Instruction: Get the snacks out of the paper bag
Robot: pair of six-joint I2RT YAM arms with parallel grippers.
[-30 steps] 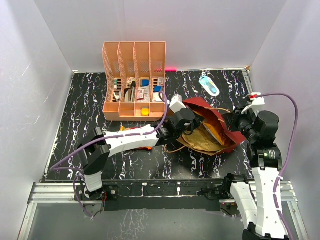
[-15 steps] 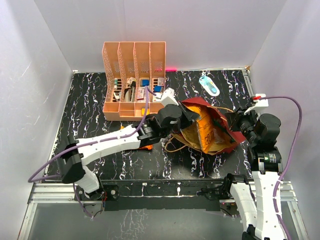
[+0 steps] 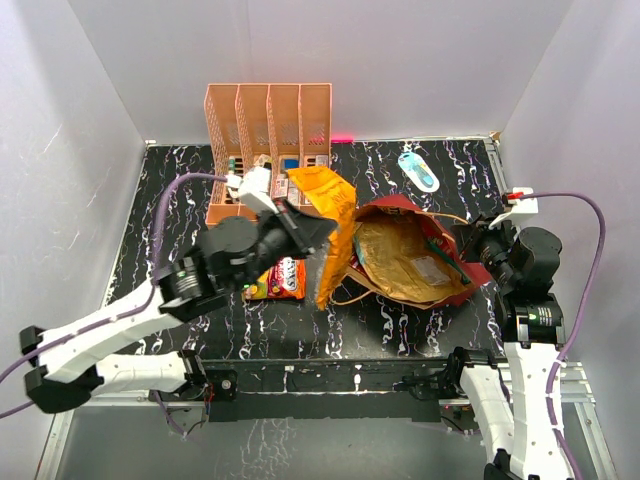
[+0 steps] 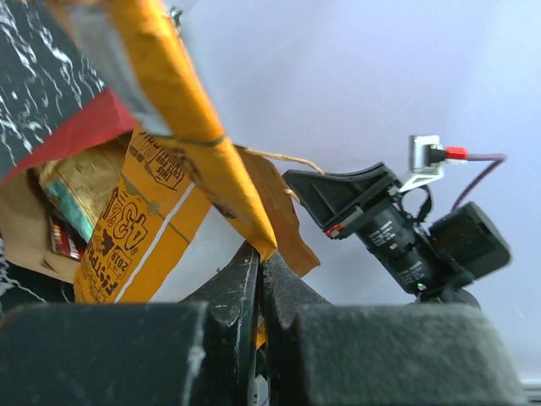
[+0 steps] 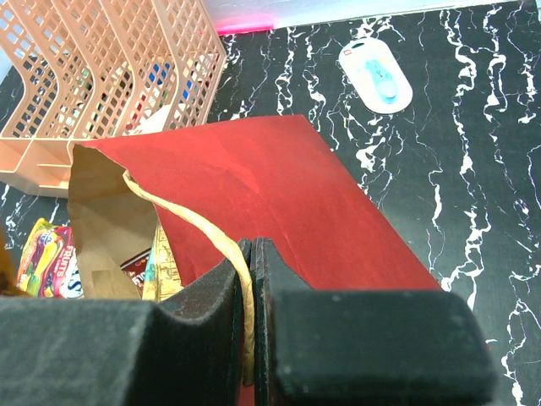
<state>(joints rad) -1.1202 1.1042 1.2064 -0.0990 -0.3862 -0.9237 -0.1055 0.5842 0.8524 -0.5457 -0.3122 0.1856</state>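
**Left gripper**: clenched on one edge of the chip bag. The wrist view shows both fingers pressed together on the foil seam.

**Chip bag**: mustard-gold and raised above the table, at about the middle of the tabletop. Its long axis runs from far edge to near edge. The upper end points toward the far edge, in front of the organiser. The lower end hangs toward the near edge, just left of the paper bag's mouth. Whether that lower tip touches the table cannot be told.

**Right gripper**: shut on the paper bag's thin handle, with the loop pinched between the fingers.

**Paper bag**: on the right half of the table, close to the right edge. It slumps on its side with the long axis left to right, and the mouth gapes up and toward the left edge. The dark red outer panel faces the right wrist camera and the kraft lining shows at the rim. At least 1 gold packet lies inside — other contents are too hidden to name.

**Candy bag**: 1 orange-red packet flat on the table, left of centre toward the near edge and apart from the paper bag.

**Oval packet**: lies near the far-right corner.
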